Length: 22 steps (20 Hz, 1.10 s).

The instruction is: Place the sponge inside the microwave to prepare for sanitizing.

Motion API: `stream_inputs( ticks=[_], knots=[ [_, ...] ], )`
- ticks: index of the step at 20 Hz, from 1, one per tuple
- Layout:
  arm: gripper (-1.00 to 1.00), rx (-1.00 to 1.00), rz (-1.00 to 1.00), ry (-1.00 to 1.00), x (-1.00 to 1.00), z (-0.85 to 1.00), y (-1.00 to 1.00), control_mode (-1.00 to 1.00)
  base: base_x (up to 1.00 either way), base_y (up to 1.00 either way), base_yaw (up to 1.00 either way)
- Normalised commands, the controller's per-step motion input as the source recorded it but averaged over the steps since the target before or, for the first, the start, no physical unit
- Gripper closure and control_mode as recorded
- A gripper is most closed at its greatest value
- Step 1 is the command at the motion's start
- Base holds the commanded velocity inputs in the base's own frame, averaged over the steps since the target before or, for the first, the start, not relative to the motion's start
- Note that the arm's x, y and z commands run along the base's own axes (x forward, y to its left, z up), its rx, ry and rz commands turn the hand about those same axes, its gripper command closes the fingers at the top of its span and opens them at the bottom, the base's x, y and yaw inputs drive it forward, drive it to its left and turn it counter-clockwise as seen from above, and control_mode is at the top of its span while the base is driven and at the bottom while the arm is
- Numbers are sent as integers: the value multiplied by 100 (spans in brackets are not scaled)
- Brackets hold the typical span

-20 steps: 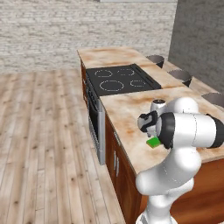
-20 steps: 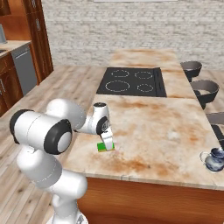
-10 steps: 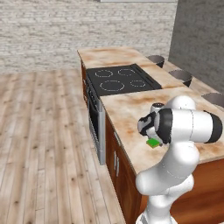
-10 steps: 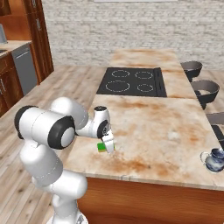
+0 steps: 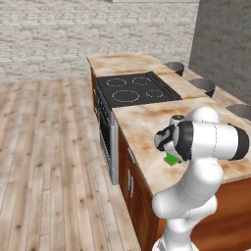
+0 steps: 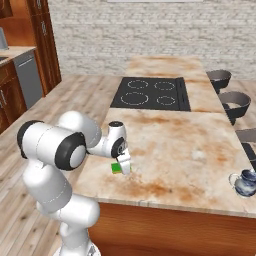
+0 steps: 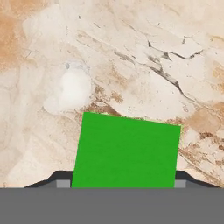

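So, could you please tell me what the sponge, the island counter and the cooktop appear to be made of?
Sponge: a flat block, bright green on top and yellowish-tan beneath, matte, with no pores showing, so foam is only a guess. Island counter: polished stone, likely marble, judging by its mottled beige and rust veining with crack-like lines. Cooktop: smooth black glass or ceramic, flat, with thin printed burner rings.

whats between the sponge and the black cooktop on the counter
Nothing: in the right base view the marble counter runs bare from the sponge, beside the gripper, up to the cooktop.
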Motion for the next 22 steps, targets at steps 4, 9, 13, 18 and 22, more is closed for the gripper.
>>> stream_inputs(
  ticks=[4, 9, 13, 18, 22],
  knots=[
    [100, 0, 0, 0, -2, 7, -7, -100, 0, 0, 0],
    [100, 0, 0, 0, -42, 88, -70, -100, 0, 0, 0],
    [100, 0, 0, 0, -93, 100, -50, -100, 0, 0, 0],
    [100, 0, 3, 0, -100, 100, 3, -100, 0, 0, 0],
    [100, 0, 9, 0, -100, 97, 45, -100, 0, 0, 0]
  ],
)
